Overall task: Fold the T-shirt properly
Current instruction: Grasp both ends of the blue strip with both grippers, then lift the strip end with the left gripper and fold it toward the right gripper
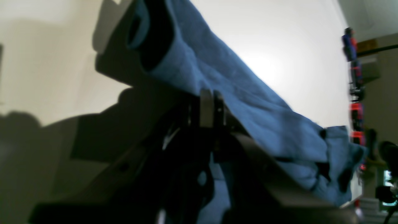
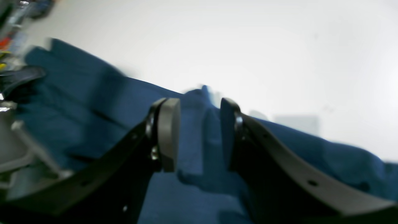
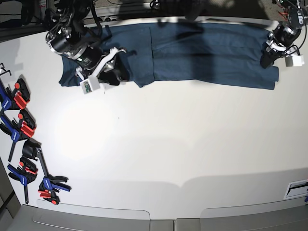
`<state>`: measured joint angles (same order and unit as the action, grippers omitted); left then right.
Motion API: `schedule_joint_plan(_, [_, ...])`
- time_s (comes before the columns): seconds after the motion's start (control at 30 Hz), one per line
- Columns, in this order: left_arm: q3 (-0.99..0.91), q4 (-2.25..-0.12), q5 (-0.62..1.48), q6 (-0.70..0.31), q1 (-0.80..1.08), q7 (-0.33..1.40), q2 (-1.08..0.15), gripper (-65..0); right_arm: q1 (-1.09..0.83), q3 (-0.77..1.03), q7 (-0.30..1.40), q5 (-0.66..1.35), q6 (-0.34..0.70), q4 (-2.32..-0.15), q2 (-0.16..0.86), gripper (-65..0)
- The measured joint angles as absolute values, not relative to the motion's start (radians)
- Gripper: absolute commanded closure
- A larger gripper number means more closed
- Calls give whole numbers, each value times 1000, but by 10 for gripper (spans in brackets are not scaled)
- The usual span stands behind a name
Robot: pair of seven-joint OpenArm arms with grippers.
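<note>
The T-shirt [image 3: 192, 50] was found spread along the far worktop [image 3: 159, 144] edge, long axis left-right. The left pincer [image 1: 211, 107] was clamped on its right end; the right pincer [image 2: 199, 133] was part open over the left end.

Your left gripper [image 1: 210, 107] sits at the far right end of the base view, arm reaching in from the top corner, and its jaws are pressed together on a fold of the shirt [image 3: 207, 53], as the left wrist view shows. Your right gripper [image 2: 199, 133] is at the upper left of the base view, wrist angled down and inward toward the bench [image 3: 159, 144]. Its jaws stand apart with the pads facing each other; cloth shows in the gap between them, but neither pad is pressing on it.
</note>
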<state>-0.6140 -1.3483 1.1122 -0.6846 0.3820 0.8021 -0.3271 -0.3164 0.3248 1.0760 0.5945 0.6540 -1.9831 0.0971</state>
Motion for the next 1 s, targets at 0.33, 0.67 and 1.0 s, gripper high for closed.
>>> schedule_joint_plan(0.33, [-614, -1440, 1290, -685, 390, 962, -327, 0, -316, 325, 975, 241, 447, -1983, 97, -201])
schedule_joint_plan(0.67, [-614, -1628, 1363, -686, 434, 1048, -295, 0, -316, 324, 910, 76, 362, -1983, 101, -200])
schedule_joint_plan(1.0, [-405, -1652, 1365, -686, 432, 1062, -265, 0, -316, 451, 879, 88, 317, -1983, 141, -200])
